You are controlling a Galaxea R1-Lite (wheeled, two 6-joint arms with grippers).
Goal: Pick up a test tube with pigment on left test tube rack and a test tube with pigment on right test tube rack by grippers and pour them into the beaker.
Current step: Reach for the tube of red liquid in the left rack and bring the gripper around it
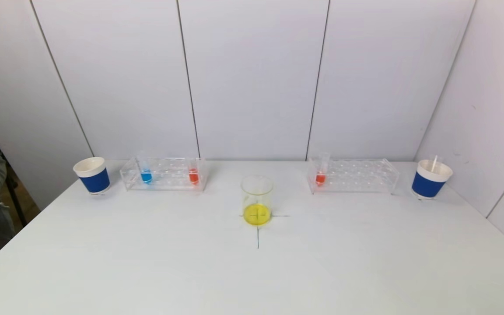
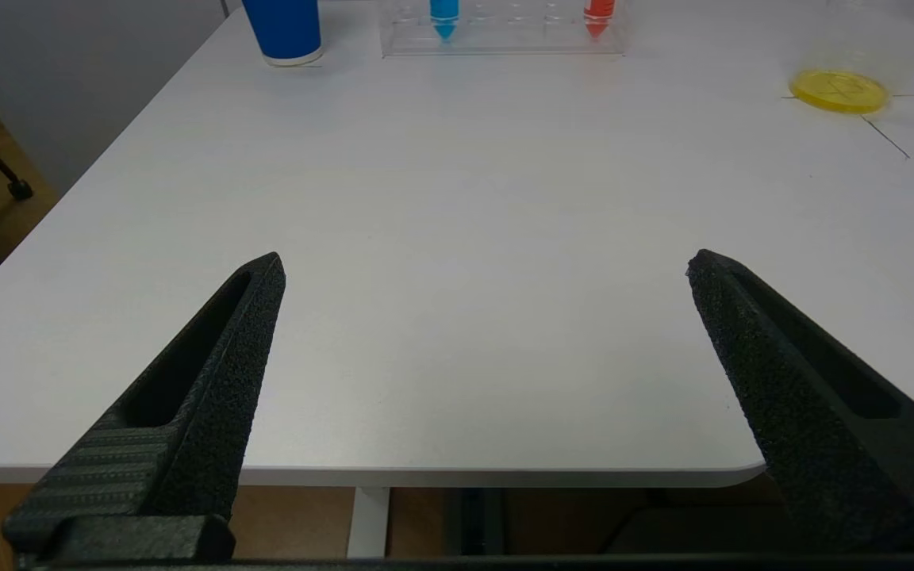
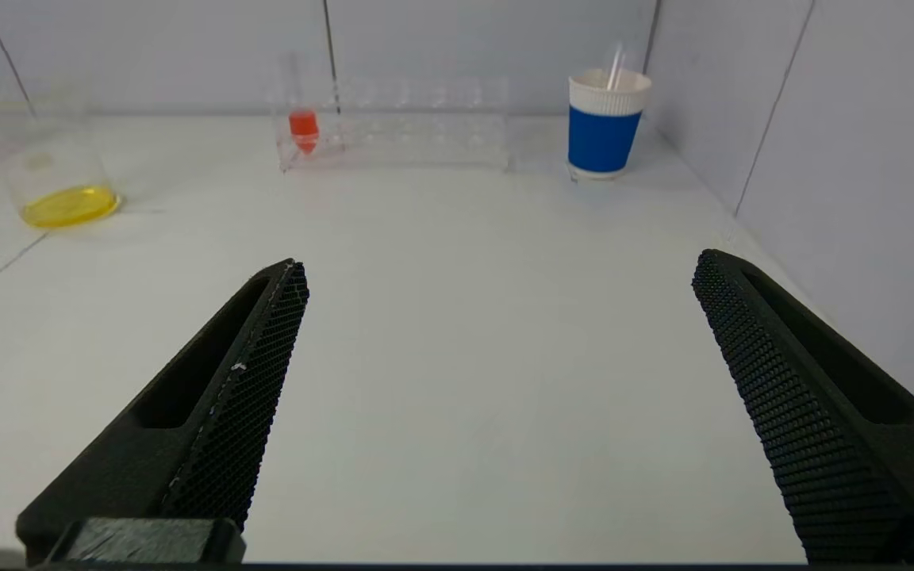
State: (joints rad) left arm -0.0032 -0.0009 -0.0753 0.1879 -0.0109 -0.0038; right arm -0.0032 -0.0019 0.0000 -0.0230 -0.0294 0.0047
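Head view shows a white tabletop with a clear beaker standing near the middle on a black cross mark, a shallow layer of yellow liquid in its bottom. Toward the back on the left stands a clear left rack holding a tube with blue pigment near its left end and a tube with red pigment near its right end. Toward the back on the right stands a clear right rack with one red tube at its left end. A blue and white paper cup sits just left of the left rack, and a second paper cup, with a thin white stick in it, sits right of the right rack.

Neither arm appears in the head view. Left wrist view shows the left tool wide open over the near edge of the tabletop, holding nothing, well apart from the left rack. Right wrist view shows the right tool likewise spread wide and empty above the tabletop, well short of the right rack.
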